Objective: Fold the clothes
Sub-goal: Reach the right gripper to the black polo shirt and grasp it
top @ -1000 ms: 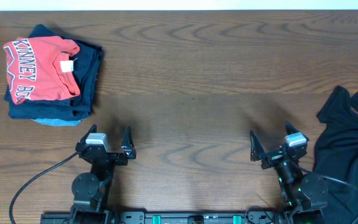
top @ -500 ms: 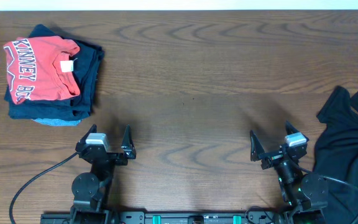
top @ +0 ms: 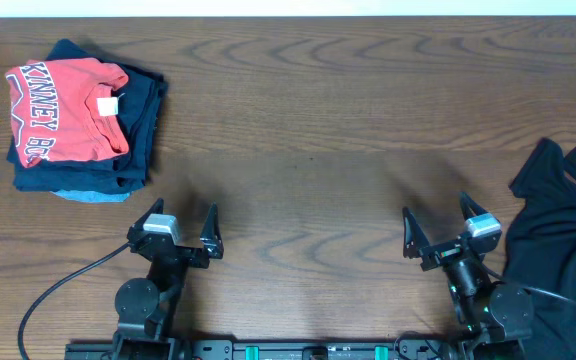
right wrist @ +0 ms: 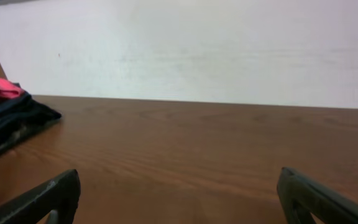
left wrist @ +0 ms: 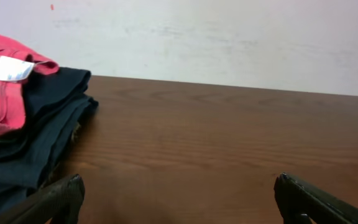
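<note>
The black clothes [top: 560, 262] lie crumpled at the right edge of the tabletop [top: 308, 120] (unfolded). Both arms' jaws gape, empty.

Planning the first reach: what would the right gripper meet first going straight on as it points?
Likely nothing: only bare table lies ahead of the right gripper; the black garment sits off to its right.

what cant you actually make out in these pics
- Black garment: in the overhead view it is cut off by the right and bottom edges, so its whole shape is unknown. Neither wrist view shows it.
- Red T-shirt: it is folded, so its lettering reads only in part.
- Light blue garment: only a sliver shows under the navy garments.
- Left wrist view: the left edge cuts off these folded garments.
</note>
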